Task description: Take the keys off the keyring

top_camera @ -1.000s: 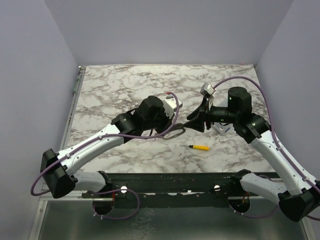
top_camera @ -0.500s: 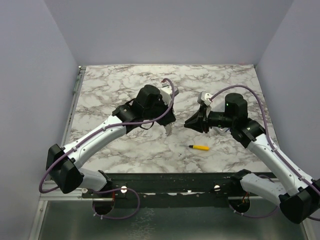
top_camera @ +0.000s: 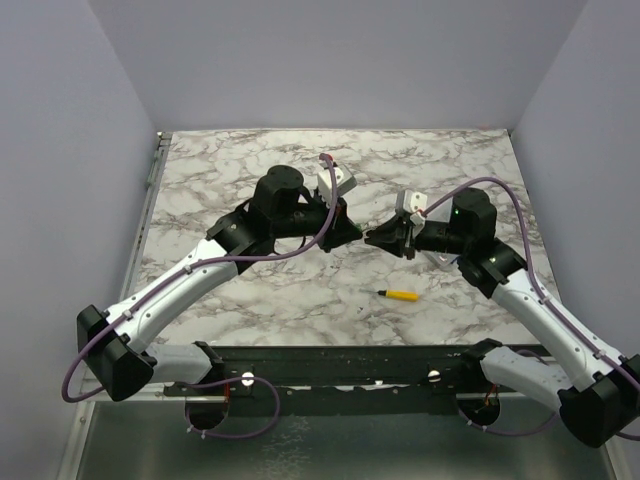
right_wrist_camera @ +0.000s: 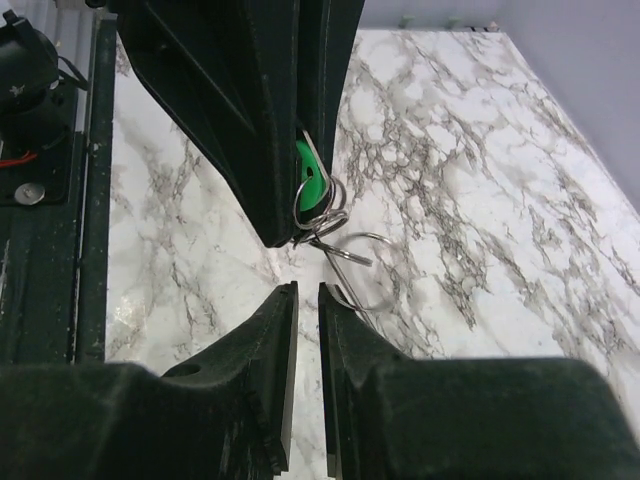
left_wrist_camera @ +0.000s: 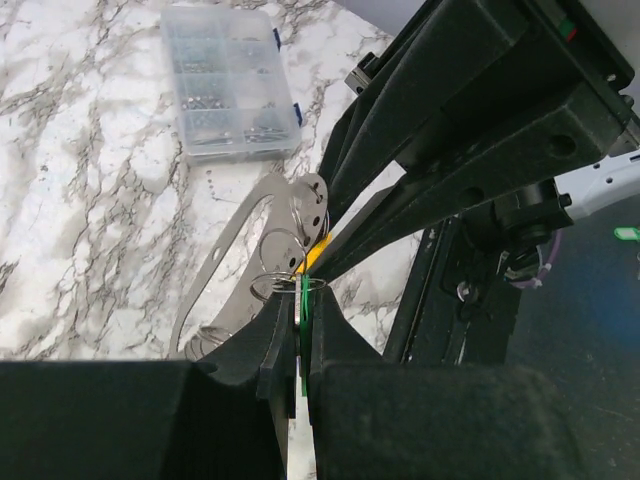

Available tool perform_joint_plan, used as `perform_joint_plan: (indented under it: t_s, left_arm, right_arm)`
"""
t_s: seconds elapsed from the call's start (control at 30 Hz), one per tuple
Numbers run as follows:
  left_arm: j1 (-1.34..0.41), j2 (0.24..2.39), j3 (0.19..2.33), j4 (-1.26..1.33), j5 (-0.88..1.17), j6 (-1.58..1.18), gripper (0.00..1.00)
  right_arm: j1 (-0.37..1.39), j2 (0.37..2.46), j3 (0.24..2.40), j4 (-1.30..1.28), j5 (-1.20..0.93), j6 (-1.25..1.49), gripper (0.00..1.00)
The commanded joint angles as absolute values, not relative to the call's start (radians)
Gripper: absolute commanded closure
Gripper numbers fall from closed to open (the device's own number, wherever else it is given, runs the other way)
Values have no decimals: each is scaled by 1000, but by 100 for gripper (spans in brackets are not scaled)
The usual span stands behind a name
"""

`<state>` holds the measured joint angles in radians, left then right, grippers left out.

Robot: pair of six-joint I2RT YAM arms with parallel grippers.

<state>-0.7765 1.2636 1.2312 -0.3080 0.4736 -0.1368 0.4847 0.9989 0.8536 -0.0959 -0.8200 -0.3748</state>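
The left gripper (left_wrist_camera: 302, 322) is clamped flat on the green-headed key (right_wrist_camera: 308, 185), and the keyring (left_wrist_camera: 308, 200) with its small wire loops hangs from that key. The right gripper (right_wrist_camera: 307, 290) meets it tip to tip, its jaws a narrow slit apart with nothing seen between them, though one wire loop lies just beside a fingertip. Beyond the ring sits a clear plastic box (left_wrist_camera: 230, 80). A yellow screwdriver (top_camera: 402, 295) lies near the front edge. The marble table (top_camera: 230, 170) is open at the back and left, up to the walls.
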Motion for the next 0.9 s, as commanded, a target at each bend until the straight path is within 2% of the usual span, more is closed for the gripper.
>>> perform_joint_plan:
  t_s: [0.0,0.43,0.6,0.87]
  left_arm:
    - [-779,1261,1239,-267,563,-135,100]
    - [-780,1262,1246,-265,688,-67,100]
    - [-783,1270,1250,-268,659,-75,100]
    - [-789,1282,1270,-267,637,-75,100]
  right_arm:
    - [494,974,843,-33,-839,-391,77]
    - [506,942,838,-29,-879,-398,68]
    - [512,936,837,-9,-886,-374,67]
    - [539,935,830,-23,-901,-353,60]
